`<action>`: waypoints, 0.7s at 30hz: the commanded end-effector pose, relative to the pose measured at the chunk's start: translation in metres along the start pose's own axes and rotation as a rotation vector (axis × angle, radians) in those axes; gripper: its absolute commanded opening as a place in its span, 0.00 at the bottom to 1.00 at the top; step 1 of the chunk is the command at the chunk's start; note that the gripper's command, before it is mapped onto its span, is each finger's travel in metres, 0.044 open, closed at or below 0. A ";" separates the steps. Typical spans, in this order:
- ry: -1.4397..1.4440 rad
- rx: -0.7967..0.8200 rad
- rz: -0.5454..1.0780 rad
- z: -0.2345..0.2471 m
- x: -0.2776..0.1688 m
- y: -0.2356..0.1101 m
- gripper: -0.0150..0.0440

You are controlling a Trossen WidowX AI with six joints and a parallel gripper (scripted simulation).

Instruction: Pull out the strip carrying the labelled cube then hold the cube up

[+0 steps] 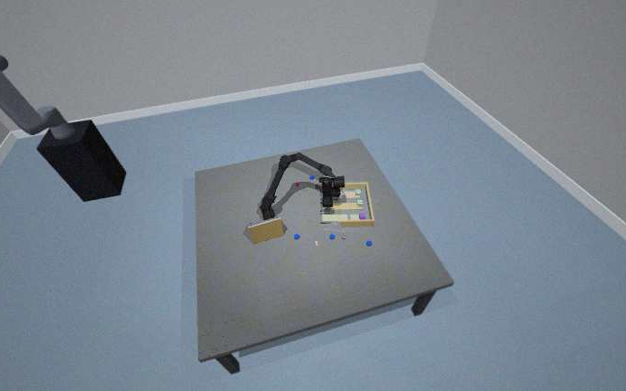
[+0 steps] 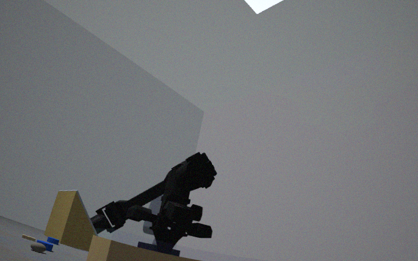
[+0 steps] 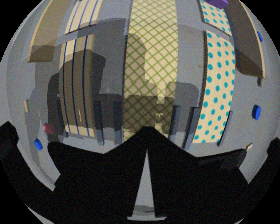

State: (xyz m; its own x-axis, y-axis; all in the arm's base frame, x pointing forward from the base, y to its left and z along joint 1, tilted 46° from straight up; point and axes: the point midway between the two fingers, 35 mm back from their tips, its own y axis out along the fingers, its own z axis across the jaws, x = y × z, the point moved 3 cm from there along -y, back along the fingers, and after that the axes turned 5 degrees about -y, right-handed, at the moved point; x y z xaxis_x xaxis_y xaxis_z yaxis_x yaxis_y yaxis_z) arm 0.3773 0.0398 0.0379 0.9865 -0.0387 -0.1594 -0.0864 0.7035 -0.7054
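Closed right down, with nothing between its tips, the claw points down over the left end of the lattice strip. That low, shut stance looks meant for pressing the strip and dragging it by friction rather than pinching it; whether the tips touch it, I cannot tell. The lattice strip lies between its neighbours and shows no break, whereas the striped strip on the far side and the dotted strip on the near side are each split by a gap, so pulling their left pieces would leave the right pieces behind. A green cube sits at the lattice strip's right end, inside the frame on the worktop; I judge it the labelled one, though its mark is too small to read. The next move should draw leftwards, straight, since any sideways drift could disturb a neighbouring strip.
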 end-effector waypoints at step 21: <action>0.006 0.007 0.003 0.000 -0.004 0.029 0.25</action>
State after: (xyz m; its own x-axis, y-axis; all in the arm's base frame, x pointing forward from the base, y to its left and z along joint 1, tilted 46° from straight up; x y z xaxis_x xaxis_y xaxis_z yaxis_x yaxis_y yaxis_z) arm 0.3710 0.0591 0.0194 0.9862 -0.0371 -0.1612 -0.0883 0.7056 -0.7031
